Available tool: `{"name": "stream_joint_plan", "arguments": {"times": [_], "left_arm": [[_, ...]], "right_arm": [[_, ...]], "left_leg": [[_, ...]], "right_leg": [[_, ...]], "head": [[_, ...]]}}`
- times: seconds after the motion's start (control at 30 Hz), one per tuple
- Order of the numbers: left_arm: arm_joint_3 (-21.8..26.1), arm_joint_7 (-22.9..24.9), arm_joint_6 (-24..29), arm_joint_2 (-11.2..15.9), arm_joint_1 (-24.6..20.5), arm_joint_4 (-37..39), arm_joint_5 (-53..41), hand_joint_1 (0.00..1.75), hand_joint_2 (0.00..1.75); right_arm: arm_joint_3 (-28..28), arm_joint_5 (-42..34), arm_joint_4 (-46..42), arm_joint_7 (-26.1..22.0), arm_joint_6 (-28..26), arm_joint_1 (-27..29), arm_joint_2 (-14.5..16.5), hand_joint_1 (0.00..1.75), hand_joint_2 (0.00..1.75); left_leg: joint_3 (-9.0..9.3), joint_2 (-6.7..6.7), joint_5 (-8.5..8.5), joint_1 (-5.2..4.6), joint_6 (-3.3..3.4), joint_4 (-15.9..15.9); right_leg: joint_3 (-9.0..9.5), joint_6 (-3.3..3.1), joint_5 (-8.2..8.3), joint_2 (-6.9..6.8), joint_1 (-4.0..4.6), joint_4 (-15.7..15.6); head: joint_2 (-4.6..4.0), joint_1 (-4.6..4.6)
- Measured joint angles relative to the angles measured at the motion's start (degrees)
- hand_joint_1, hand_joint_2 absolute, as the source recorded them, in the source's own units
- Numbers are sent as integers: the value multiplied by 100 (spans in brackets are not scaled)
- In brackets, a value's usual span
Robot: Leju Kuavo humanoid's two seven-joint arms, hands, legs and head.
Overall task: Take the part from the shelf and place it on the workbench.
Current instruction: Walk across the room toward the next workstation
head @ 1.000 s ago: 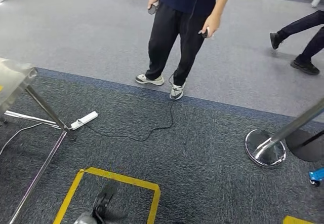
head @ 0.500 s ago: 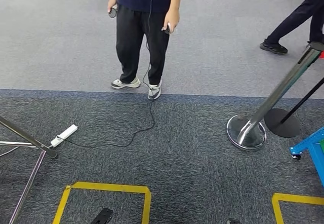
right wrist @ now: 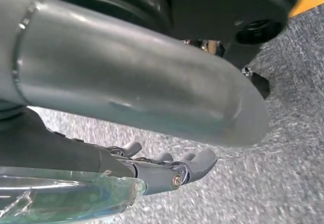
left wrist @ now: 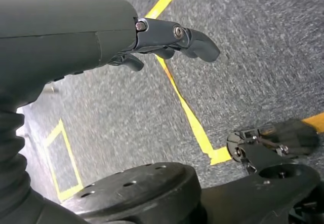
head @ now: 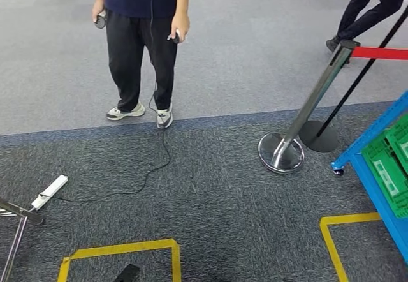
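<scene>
A blue shelf (head: 373, 170) with green bins (head: 391, 167) stands at the right edge of the head view; I cannot make out a part in them. My left hand (left wrist: 153, 36) hangs over the dark carpet with its fingers stretched out and nothing in them; its dark tip (head: 127, 273) shows at the bottom edge of the head view. My right hand (right wrist: 164, 169) also hangs over the carpet, fingers extended, holding nothing that I can see.
A person (head: 139, 39) stands ahead on the left holding controllers, with a cable (head: 144, 180) running to a power strip (head: 50, 192). A chrome stanchion (head: 281, 151) with a red belt (head: 380, 53) stands before the shelf. Metal table legs (head: 14, 244) are at the left. Yellow floor tape (head: 120, 251) marks squares.
The camera has swung to the right: the whole scene slid left, the steel table mostly left the picture, and the blue shelf with green bins came in at the right.
</scene>
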Motion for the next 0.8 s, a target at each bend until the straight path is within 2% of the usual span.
{"name": "stream_joint_plan", "arguments": {"times": [0.03, 0.07, 0.1, 0.17, 0.2, 0.27, 0.3, 0.37, 0.43, 0.47, 0.5, 0.53, 0.57, 0.6, 0.63, 0.67, 0.7, 0.73, 0.77, 0.8], "left_arm": [[0, 0, 0, 2, -1, 3, 0, 0, 175], [0, 1, 0, 2, -1, 5, 0, 0, 175], [0, 3, -1, 1, -1, 6, -1, 0, 175], [1, 16, -3, 6, 0, 10, -9, 0, 175], [2, 26, -4, 10, -1, 14, -19, 0, 175], [2, 39, -7, 15, -10, 19, -39, 0, 175], [2, 44, -7, 16, -15, 20, -48, 0, 175], [2, 49, -7, 16, -14, 21, -52, 0, 175], [5, 51, -8, 17, -17, 23, -51, 0, 175], [12, 50, -9, 18, -27, 23, -50, 0, 175], [20, 50, -12, 18, -39, 23, -50, 0, 175], [31, 50, -14, 17, -48, 23, -50, 0, 175], [40, 51, -16, 17, -50, 23, -50, 0, 175], [46, 51, -18, 18, -45, 24, -50, 0, 175], [50, 52, -20, 18, -37, 27, -50, 0, 175], [51, 52, -21, 16, -32, 31, -50, 0, 175], [53, 52, -21, 14, -27, 35, -50, 0, 175], [57, 51, -22, 10, -28, 39, -49, 0, 175], [63, 50, -21, 7, -32, 40, -44, 0, 175], [71, 43, -20, 1, -34, 41, -40, 0, 175]], "right_arm": [[0, 1, 0, 0, 0, 8, 1, 0, 0], [0, 1, 0, 0, 0, 16, 1, 0, 0], [0, 0, 0, 1, 3, 18, 0, 0, 0], [1, -4, 0, 6, 28, 1, -1, 0, 0], [1, -6, 0, 10, 45, -9, -2, 0, 0], [1, -9, 0, 15, 71, -14, -2, 0, 0], [1, -10, 0, 15, 76, -9, -2, 0, 0], [-1, -11, 0, 17, 81, -4, -2, 0, 0], [-1, -11, 0, 19, 84, -11, -2, 0, 0], [-1, -12, 0, 20, 86, -13, -2, 0, 0], [-1, -12, 0, 20, 88, -13, -2, 0, 0], [-1, -12, 0, 21, 90, -10, -2, 0, 0], [-1, -11, 0, 21, 92, -8, -2, 0, 0], [-1, -11, 0, 22, 92, -7, -2, 0, 0], [-1, -10, 0, 22, 93, -8, -2, 0, 0], [-1, -9, 0, 22, 92, -14, -2, 0, 0], [-1, -9, 0, 22, 91, -19, -3, 0, 0], [-1, -8, 0, 22, 88, -16, -3, 0, 0], [-1, -5, 0, 26, 84, -2, -4, 0, 0], [-1, 0, 0, 35, 80, 19, -4, 0, 0]], "left_leg": [[10, 75, -10, -4, 0, 1], [27, 144, -24, -5, -7, 1], [50, 204, -42, -5, -20, 1], [90, 305, -88, -33, -70, 9], [106, 350, -104, -45, -99, 11], [130, 443, -116, -48, -156, 0], [138, 427, -135, -36, -190, 9], [32, 207, -318, -14, -249, 260], [-299, -54, -674, -4, -280, 953], [-485, -96, -814, -4, -287, 1323], [-615, -110, -857, -3, -291, 1564], [-655, -116, -781, 0, -291, 1606], [-594, -130, -603, 7, -290, 1433], [-458, -189, -366, 24, -292, 1102], [-309, -323, -173, 49, -299, 737], [-186, -452, -55, 76, -301, 413], [-120, -559, -4, 93, -295, 216], [-105, -609, -16, 93, -277, 139], [-105, -565, -15, 85, -241, 113], [-107, -509, 2, 76, -200, 117]], "right_leg": [[44, 2, 67, -13, 0, -42], [211, -1, 219, -43, 0, -317], [459, -10, 399, -129, 3, -730], [874, -64, 600, -327, 29, -1409], [962, -100, 620, -376, 45, -1556], [958, -181, 618, -284, 68, -1594], [950, -214, 629, -225, 64, -1604], [948, -273, 655, -107, 36, -1632], [942, -304, 665, 12, 17, -1639], [940, -310, 666, 79, 15, -1639], [940, -312, 666, 150, 15, -1639], [942, -309, 668, 228, 12, -1639], [945, -301, 673, 314, 5, -1638], [947, -285, 678, 402, -4, -1635], [937, -258, 686, 486, -7, -1627], [908, -225, 692, 567, -7, -1607], [873, -188, 709, 628, -9, -1593], [836, -150, 728, 683, -14, -1590], [799, -113, 750, 739, -28, -1597], [773, -82, 764, 725, -40, -1603]], "head": [[0, 2], [0, 1], [0, 3], [0, -2], [0, -4], [0, -10], [0, -9], [0, -23], [0, -40], [0, -40], [0, -41], [0, -40], [0, -40], [0, -42], [0, -43], [0, -43], [0, -40], [0, -42], [0, -38], [0, -37]]}}
